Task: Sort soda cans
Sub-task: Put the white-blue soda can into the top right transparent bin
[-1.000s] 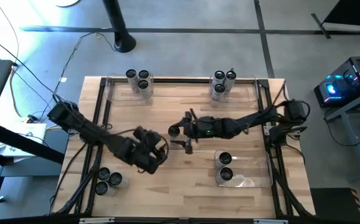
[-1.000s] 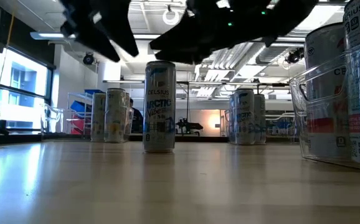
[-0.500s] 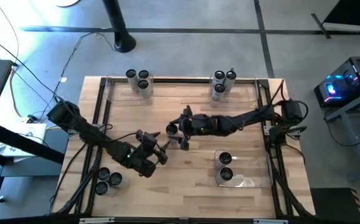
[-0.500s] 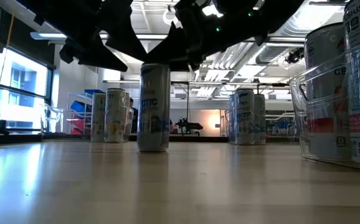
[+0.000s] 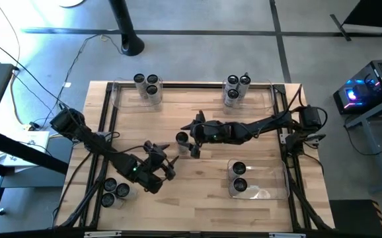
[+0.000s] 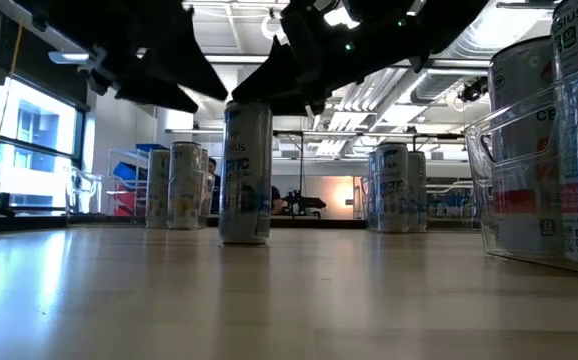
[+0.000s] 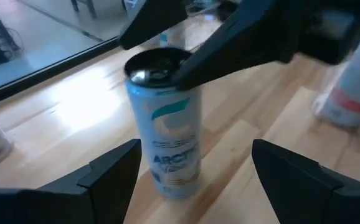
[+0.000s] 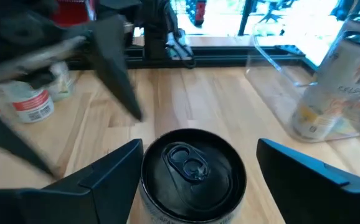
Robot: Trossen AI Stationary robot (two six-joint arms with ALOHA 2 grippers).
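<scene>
One soda can (image 5: 181, 138) stands upright on its base in the middle of the wooden table; it also shows in the low view (image 6: 245, 170). My right gripper (image 5: 188, 139) reaches in from the table's right, open, one finger on each side of the can's dark top (image 8: 194, 163). My left gripper (image 5: 165, 158) hovers open just near-left of the can, pointing at it. In the left wrist view the can (image 7: 170, 130) stands a short way beyond its fingers. Other soda cans stand in clear bins at the table's corners. My right gripper comes in nearly level from the table's right, with a finger on each side of the can's upper wall. One finger (image 8: 114, 174) lies close against the can's rim; I cannot tell whether it touches. The other finger (image 8: 292, 171) stands apart. The can stands upright on the table.
Clear bins hold three cans at the far left (image 5: 146, 88), three at the far right (image 5: 237, 89) and two at the near right (image 5: 238, 177). Three more cans (image 5: 114, 192) stand at the near left. Bare wood lies along the near middle of the table.
My left gripper has come down and tipped lower, drawing back a little toward the table's near-left, and stays open. The middle can has slid slightly toward the table's left and turned about its upright axis. It is still standing between my right gripper's open fingers.
</scene>
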